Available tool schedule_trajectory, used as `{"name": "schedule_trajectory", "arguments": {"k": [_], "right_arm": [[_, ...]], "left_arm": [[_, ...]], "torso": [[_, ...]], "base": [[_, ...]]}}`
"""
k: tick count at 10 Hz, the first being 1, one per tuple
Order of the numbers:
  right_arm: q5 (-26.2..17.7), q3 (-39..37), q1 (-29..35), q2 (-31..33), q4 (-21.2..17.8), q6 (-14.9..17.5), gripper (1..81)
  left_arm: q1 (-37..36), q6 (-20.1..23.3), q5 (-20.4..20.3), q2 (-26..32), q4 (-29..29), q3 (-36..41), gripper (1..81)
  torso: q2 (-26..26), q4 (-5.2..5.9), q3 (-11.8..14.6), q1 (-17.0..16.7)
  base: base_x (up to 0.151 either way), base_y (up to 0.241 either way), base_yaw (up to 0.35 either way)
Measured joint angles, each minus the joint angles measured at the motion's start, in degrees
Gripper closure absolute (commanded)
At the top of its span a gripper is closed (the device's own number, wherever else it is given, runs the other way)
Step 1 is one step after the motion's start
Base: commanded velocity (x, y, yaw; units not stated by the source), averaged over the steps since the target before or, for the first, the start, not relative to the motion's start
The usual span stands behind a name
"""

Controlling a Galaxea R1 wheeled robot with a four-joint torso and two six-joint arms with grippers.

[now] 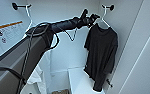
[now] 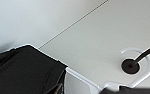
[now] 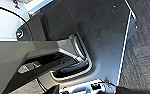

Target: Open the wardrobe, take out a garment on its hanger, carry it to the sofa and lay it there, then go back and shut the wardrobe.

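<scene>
The wardrobe (image 1: 66,50) stands open in front of me, white inside. The garment (image 1: 101,55), a plain black T-shirt, hangs at the right on the thin white hanger (image 1: 104,15), whose hook sits over a black peg (image 1: 110,7). My left arm reaches up from the lower left. Its gripper (image 1: 92,18) is right beside the hanger's neck, just left of the shirt's collar. In the left wrist view the hanger's curved hook (image 2: 148,67) wraps around the black peg (image 2: 130,66), and the garment's shoulder (image 2: 23,70) lies close by. The sofa is not in sight.
A second black peg (image 1: 16,6) at the upper left holds another white hanger (image 1: 28,15) with a white T-shirt (image 1: 37,75), partly behind my arm. A warning label (image 1: 9,30) is on the left panel. A white ledge (image 1: 78,80) lies low inside. The right wrist view has dark carpet (image 3: 146,50).
</scene>
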State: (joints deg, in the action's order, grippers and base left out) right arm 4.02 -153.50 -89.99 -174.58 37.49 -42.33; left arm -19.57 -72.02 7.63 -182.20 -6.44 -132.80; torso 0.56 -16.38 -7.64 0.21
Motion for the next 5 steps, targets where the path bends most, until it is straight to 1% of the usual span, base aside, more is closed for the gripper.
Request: {"name": "schedule_trajectory", "arguments": {"k": [1,3,5], "right_arm": [[0.02,0.00,0.02,0.00,0.00,-0.12,1.0],[0.02,0.00,-0.02,0.00,-0.02,-0.17,1.0],[0.11,0.00,0.50,-0.11,-0.02,-0.15,1.0]], "left_arm": [[-0.05,0.00,-0.22,-0.02,-0.01,0.09,1.0],[-0.13,-0.02,-0.46,-0.05,-0.01,0.72,1.0],[1.24,-0.05,0.02,0.30,-0.01,0.76,1.0]], "torso": [[0.00,0.00,-0.28,-0.02],[0.00,0.00,-2.45,-0.05],[-0.07,0.00,-3.28,0.02]], "base": [[0.000,0.000,0.000],[0.000,0.000,0.000],[0.000,0.000,0.000]]}}
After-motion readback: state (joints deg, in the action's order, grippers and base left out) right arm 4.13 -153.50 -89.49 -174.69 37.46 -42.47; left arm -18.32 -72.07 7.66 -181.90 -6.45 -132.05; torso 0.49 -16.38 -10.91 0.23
